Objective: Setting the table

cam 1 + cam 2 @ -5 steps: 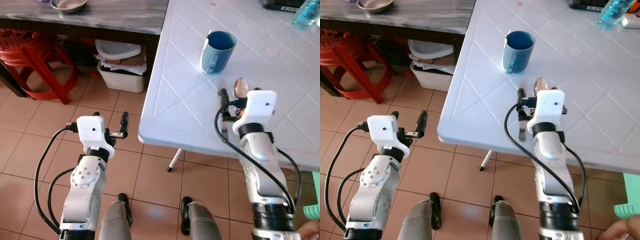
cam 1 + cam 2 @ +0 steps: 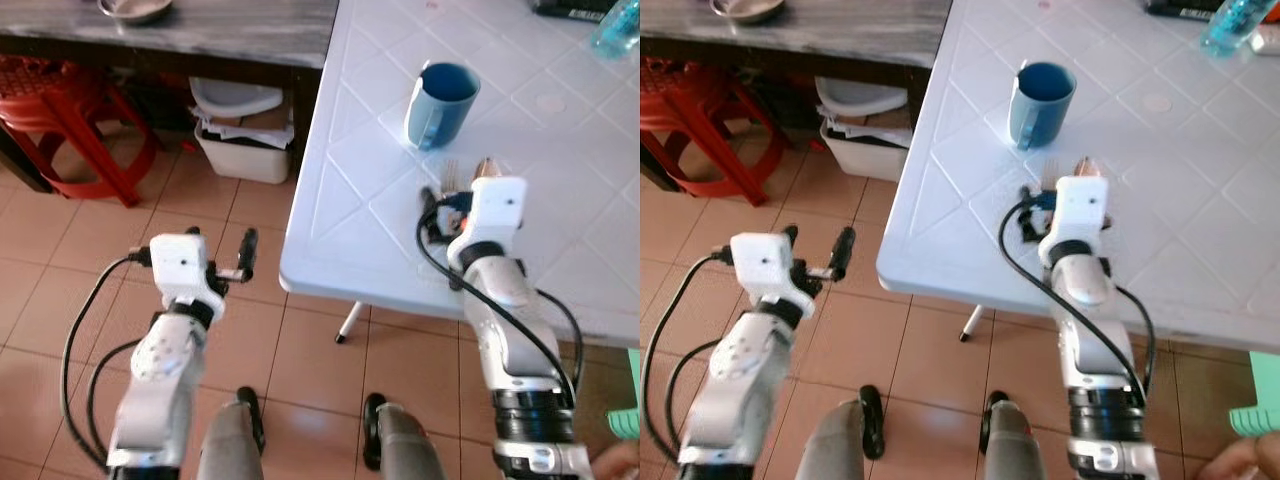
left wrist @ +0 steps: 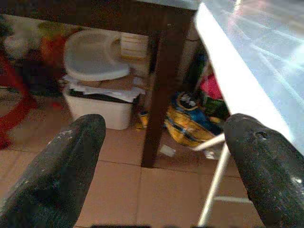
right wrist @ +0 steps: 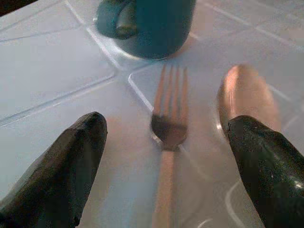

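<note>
You've got two silver-grey arms, jointed metal segments, each capped by a white boxy wrist housing. Left gripper (image 2: 220,238): two long black fingers (image 3: 57,175), rounded tips, matte, scuffed with pale flecks. Right gripper (image 4: 164,142): same black fingers (image 4: 71,166), blunt and worn. Thick black cables loop off both wrists, at 9 o'clock of each arm. The right forearm has a black ribbed collar near its base. The left arm has a round silver joint disc with small screws. Grey legs show below, with black feet.
</note>
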You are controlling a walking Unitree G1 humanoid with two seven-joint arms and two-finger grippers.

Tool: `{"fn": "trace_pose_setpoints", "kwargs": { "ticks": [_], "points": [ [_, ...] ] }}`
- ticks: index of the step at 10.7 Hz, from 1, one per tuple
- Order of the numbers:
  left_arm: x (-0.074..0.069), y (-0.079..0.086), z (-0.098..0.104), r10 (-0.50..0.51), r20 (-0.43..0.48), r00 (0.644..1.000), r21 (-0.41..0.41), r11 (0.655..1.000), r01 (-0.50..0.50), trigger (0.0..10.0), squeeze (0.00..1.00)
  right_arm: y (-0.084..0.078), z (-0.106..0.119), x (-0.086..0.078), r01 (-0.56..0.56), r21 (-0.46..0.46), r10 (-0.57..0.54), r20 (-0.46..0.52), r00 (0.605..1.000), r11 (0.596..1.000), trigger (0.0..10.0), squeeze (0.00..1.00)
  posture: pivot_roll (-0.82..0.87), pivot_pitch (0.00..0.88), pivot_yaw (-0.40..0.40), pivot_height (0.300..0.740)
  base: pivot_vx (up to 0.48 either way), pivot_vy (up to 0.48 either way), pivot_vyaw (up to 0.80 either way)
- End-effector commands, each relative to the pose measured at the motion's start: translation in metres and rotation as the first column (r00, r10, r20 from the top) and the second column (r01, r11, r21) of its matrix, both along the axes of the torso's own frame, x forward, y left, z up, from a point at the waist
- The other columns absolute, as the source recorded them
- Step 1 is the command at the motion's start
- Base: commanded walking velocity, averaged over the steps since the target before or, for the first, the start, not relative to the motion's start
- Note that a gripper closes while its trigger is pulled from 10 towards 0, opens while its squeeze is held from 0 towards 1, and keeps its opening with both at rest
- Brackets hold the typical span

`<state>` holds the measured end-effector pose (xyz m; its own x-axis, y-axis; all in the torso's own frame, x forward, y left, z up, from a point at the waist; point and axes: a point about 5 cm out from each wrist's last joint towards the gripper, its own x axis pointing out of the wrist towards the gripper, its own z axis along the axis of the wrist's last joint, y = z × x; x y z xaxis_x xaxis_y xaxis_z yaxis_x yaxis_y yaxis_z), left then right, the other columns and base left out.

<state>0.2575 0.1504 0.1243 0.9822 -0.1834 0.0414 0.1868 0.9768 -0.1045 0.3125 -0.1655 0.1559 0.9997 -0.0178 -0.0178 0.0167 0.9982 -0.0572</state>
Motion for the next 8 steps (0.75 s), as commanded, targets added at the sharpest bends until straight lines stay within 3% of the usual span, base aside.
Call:
{"fn": "trace_pose_setpoints", "kwargs": {
  "ticks": [1,3,5,7,8],
  "points": [
    [-0.004,0.001,0.000,-0.032,-0.006,0.999,-0.016,0.999,0.032,10.0,0.00,0.002,-0.001,-0.004,-0.013,0.010,0.013,-0.012,1.000,1.000,10.0,0.00,-0.02,0.249,-0.002,0.740,0.000,0.000,0.00],
    [-0.010,-0.014,0.009,-0.211,0.027,0.977,-0.039,0.976,0.212,10.0,0.00,0.008,-0.001,-0.006,-0.045,0.026,0.046,-0.034,0.998,0.999,10.0,0.00,-0.03,0.250,-0.006,0.740,0.000,0.000,0.00],
    [-0.015,-0.025,0.012,-0.327,0.026,0.945,-0.050,0.943,0.328,10.0,0.00,0.008,-0.004,-0.006,-0.055,0.031,0.057,-0.060,0.997,0.998,10.0,0.00,-0.03,0.254,-0.008,0.740,0.000,0.000,0.00],
    [-0.017,-0.025,0.010,-0.339,0.018,0.941,-0.039,0.940,0.339,10.0,0.00,0.008,-0.010,-0.007,-0.051,0.077,0.059,-0.107,0.993,0.996,10.0,0.00,-0.03,0.257,-0.008,0.740,0.000,0.000,0.00],
    [-0.019,-0.027,0.011,-0.346,0.020,0.938,-0.047,0.937,0.347,10.0,0.00,0.009,-0.013,-0.007,-0.050,0.108,0.064,-0.136,0.989,0.993,9.3,0.00,-0.03,0.257,-0.008,0.740,0.000,0.000,0.00]
  ]
}}
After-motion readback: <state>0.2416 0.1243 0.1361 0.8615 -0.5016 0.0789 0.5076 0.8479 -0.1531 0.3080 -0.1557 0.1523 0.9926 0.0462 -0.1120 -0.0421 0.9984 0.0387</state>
